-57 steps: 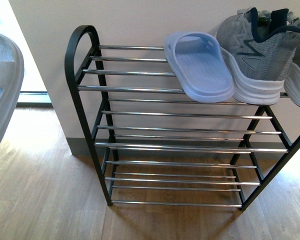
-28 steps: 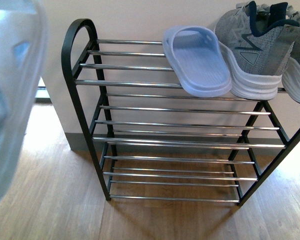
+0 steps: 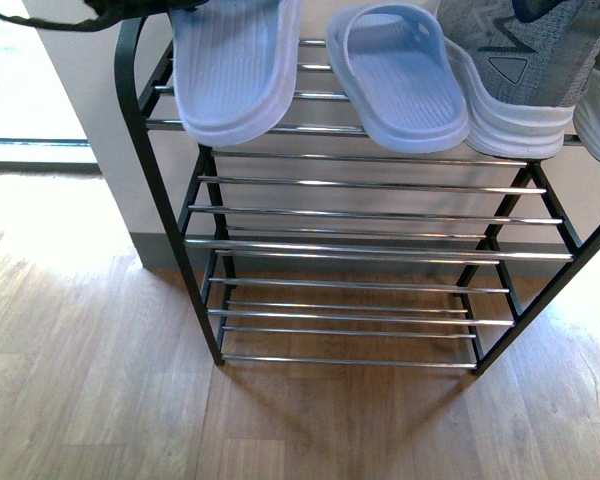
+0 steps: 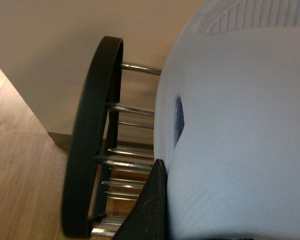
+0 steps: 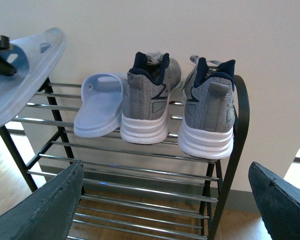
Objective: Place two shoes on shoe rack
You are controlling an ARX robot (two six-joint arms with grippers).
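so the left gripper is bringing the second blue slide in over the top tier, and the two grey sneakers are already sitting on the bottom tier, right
Not quite. The grey sneakers stand on the top tier of the shoe rack, beside the first slide, as the right wrist view shows; the bottom tier holds nothing. The rest holds: the second blue slide is over the top tier in the left gripper's grip.

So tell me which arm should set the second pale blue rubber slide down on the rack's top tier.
Left: its pincer already holds that pale blue rubber slide over the top chrome rods; the right pincer hangs open, empty.
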